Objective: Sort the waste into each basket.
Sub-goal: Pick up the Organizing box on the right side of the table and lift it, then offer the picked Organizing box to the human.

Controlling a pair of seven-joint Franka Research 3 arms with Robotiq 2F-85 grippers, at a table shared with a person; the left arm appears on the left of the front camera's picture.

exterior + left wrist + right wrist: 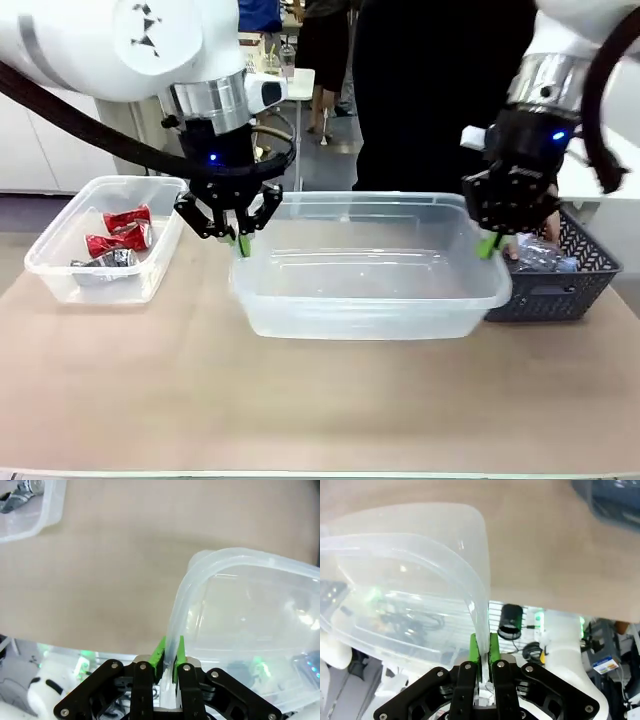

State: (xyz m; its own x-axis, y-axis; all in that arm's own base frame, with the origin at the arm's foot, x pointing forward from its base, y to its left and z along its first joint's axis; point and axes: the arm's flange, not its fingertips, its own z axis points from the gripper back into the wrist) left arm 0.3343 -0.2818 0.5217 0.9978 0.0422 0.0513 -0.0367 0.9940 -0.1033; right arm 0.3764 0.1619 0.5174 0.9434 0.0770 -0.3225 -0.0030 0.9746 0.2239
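A large clear tub (pixel 370 300) hangs level just above the middle of the table, held at both ends. My left gripper (pixel 240 243) is shut on the tub's left rim (pixel 172 645), and my right gripper (pixel 488 246) is shut on its right rim (pixel 481 630). This tub holds nothing. A smaller clear tub (pixel 60 275) stands at the far left with crushed red and silver cans (pixel 120 240) in it; one silver can (pixel 17 495) lies in its corner. Clear plastic bottles (pixel 540 257) lie in the dark grey basket (pixel 590 272) at the right.
A person in dark clothes stands at the far side, with a hand (pixel 550 228) near the grey basket. Bare tan tabletop (pixel 300 400) stretches in front of the large tub.
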